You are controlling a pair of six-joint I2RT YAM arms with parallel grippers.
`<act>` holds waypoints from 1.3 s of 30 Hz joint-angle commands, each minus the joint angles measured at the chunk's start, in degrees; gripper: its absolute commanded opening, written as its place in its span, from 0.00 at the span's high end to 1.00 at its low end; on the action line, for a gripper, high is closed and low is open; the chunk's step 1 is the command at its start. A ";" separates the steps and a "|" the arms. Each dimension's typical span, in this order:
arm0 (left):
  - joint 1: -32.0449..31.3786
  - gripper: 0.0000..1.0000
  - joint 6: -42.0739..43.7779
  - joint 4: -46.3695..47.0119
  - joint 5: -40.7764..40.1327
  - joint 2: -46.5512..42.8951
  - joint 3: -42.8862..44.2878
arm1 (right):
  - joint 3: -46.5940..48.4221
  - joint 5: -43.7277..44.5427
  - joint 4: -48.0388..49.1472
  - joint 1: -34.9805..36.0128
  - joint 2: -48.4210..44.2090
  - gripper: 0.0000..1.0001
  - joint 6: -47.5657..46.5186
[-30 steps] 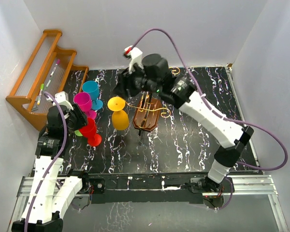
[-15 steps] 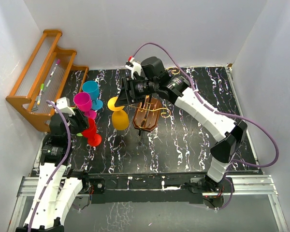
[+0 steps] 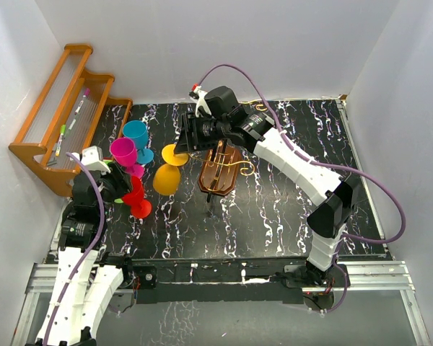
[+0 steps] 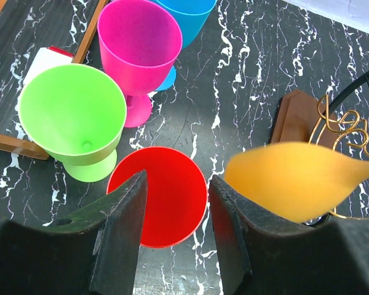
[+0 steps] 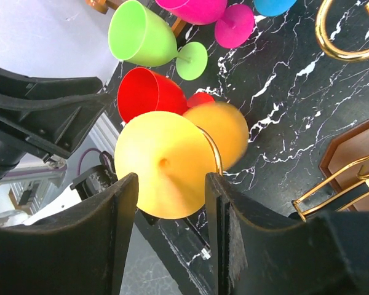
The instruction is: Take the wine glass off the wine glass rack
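So right gripper (image 5: 171,178) jaws sit spread around the yellow wine glass (image 5: 163,153) foot, glass tilted beside the wine glass rack (image 3: 218,180); left gripper (image 4: 175,178) jaws spread over a red cup (image 4: 166,200).

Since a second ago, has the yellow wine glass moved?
Yes. The yellow wine glass has swung its bowl left, away from the wine glass rack, which stayed put.

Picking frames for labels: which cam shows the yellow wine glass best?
Top external: the whole yellow wine glass, foot and bowl, beside the wine glass rack. Right wrist shows it close but foot-on, bowl blurred behind. Left wrist catches only a blurred yellow shape at right.
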 commanded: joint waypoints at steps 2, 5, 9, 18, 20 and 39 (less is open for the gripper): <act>0.08 0.57 0.64 0.82 0.59 -0.56 -0.20 | 3.05 3.83 0.94 -0.27 -0.56 0.50 -0.91; 0.09 0.57 0.71 0.84 0.72 -0.24 -0.16 | 3.05 4.25 0.94 -0.29 -0.73 0.50 -1.23; 0.09 0.57 0.66 0.82 0.94 -0.16 -0.19 | 2.55 4.39 0.94 -0.32 -0.59 0.50 -1.37; 0.07 0.57 0.90 0.91 1.10 0.08 -0.33 | 0.71 -2.23 3.89 -0.20 -0.86 0.53 -0.77; 0.09 0.57 0.90 0.91 1.10 0.22 -0.31 | 0.00 -3.73 4.74 -0.17 -1.06 0.54 -0.42; 0.09 0.57 0.86 0.80 1.03 -0.03 -0.37 | -1.36 -4.18 7.69 -0.16 -0.27 0.55 -0.18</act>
